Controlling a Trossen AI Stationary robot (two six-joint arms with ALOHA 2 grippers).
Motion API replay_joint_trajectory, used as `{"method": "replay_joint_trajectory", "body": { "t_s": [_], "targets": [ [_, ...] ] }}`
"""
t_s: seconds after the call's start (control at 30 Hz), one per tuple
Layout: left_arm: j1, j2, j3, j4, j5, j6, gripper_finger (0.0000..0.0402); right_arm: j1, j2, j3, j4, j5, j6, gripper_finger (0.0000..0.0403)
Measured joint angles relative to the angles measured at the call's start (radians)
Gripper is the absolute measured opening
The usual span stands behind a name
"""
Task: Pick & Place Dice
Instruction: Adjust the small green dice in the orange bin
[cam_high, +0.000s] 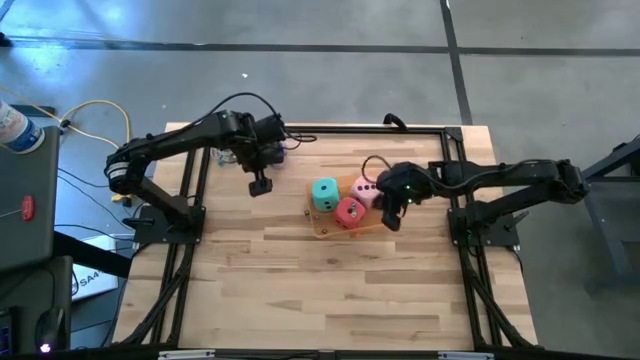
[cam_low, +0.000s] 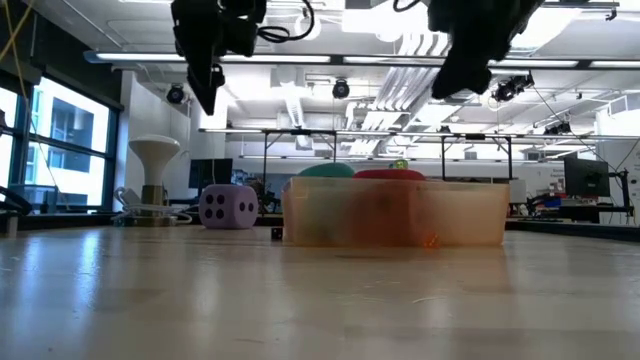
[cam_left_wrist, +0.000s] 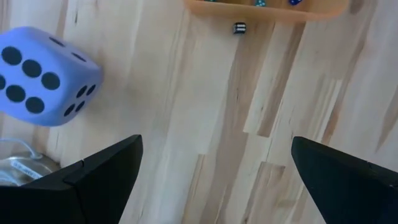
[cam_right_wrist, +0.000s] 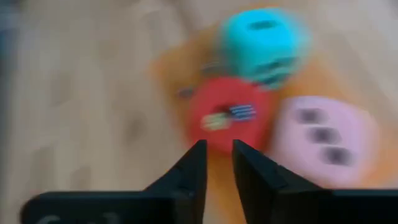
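The purple die (cam_left_wrist: 43, 78) sits on the table beside the cup, clear of the tray; the low view shows the purple die (cam_low: 229, 207) too. The teal die (cam_high: 324, 193), red die (cam_high: 350, 212) and pink die (cam_high: 365, 190) lie in the orange tray (cam_high: 322, 228). My left gripper (cam_high: 260, 185) hangs open above the table between the purple die and the tray. My right gripper (cam_high: 390, 215) hovers over the tray's right side, above the red die (cam_right_wrist: 227, 118), with its fingers almost together and nothing between them.
A clear cup with a white round top (cam_low: 155, 160) stands near the far left edge, next to the purple die. A tiny dark cube (cam_left_wrist: 240, 27) lies on the wood just outside the tray's wall. Bare wood fills the near half of the table (cam_high: 330, 290).
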Motion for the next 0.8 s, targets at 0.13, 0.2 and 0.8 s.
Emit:
{"method": "replay_joint_trajectory", "body": {
  "t_s": [0.13,0.2,0.8],
  "targets": [
    [0.003,0.0,0.0,0.0,0.004,-0.042,0.04,0.014,0.018,0.002,0.031,-0.179,-0.049,0.009],
    [-0.006,0.0,0.0,0.0,0.011,-0.069,0.04,0.023,0.039,0.002,0.025,-0.167,-0.08,0.0091],
    [-0.318,0.0,-0.001,-0.014,-0.015,-0.369,0.04,0.009,0.263,0.002,0.166,-0.239,-0.234,0.0003]
  ]
}}
